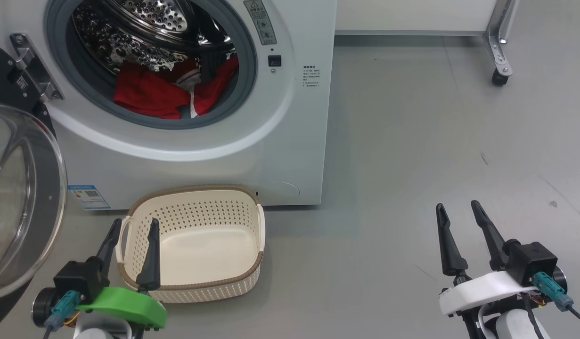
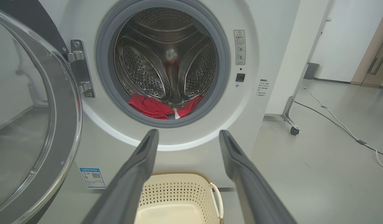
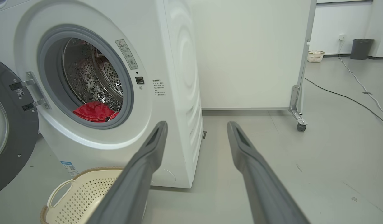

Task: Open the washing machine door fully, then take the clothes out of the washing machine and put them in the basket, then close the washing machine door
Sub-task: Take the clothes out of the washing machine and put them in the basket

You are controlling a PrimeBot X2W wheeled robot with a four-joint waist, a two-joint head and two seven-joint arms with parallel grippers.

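Door (image 1: 16,197) is swung open on the left, partly cut off at the picture's edge. Clothes (image 1: 148,94) lie low in the washer (image 1: 290,141), well beyond both tools. Left tool (image 1: 135,222) is spread wide and empty, right by the basket's (image 1: 195,189) left end. The basket sits on the floor (image 1: 412,141) just in front of the washer. Right tool (image 1: 457,205), also wide and empty, hangs well off to the right. How many clothes there are, can't tell.

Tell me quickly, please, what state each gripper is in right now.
Left gripper: open, holding nothing.
Right gripper: open, holding nothing.
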